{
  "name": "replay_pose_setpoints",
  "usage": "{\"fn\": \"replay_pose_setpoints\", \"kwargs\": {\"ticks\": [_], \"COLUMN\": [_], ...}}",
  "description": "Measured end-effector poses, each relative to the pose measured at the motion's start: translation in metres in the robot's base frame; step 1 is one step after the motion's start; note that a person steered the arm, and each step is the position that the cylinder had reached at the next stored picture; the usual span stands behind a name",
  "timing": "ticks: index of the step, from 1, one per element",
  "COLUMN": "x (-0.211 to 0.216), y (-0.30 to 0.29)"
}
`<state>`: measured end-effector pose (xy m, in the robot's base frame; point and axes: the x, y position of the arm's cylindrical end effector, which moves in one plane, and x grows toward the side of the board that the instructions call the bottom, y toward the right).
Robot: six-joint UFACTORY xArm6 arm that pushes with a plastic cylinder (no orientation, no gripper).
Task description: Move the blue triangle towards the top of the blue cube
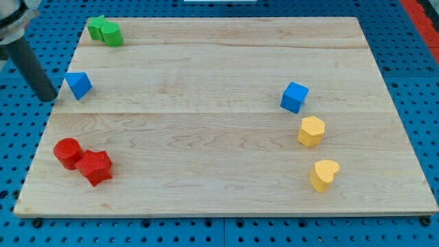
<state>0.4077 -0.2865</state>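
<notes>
The blue triangle (78, 85) lies near the left edge of the wooden board (219, 165). The blue cube (294, 97) sits on the right half of the board, far to the triangle's right. My tip (46, 97) is the lower end of the dark rod at the view's left. It stands just left of the blue triangle, at the board's left edge, with a small gap between them.
A green star (97, 27) and a green cylinder (112, 33) touch at the top left. A red cylinder (67, 152) and a red star (95, 167) touch at the bottom left. A yellow hexagon (311, 131) and a yellow heart (324, 175) lie below the blue cube.
</notes>
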Motion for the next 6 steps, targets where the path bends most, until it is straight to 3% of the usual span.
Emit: {"fn": "replay_pose_setpoints", "kwargs": {"ticks": [1,2,3,4,5,6], "x": [-0.028,-0.044,-0.029,-0.055,-0.074,-0.065], "y": [0.062,0.086,0.074,0.011,0.068,0.191]}}
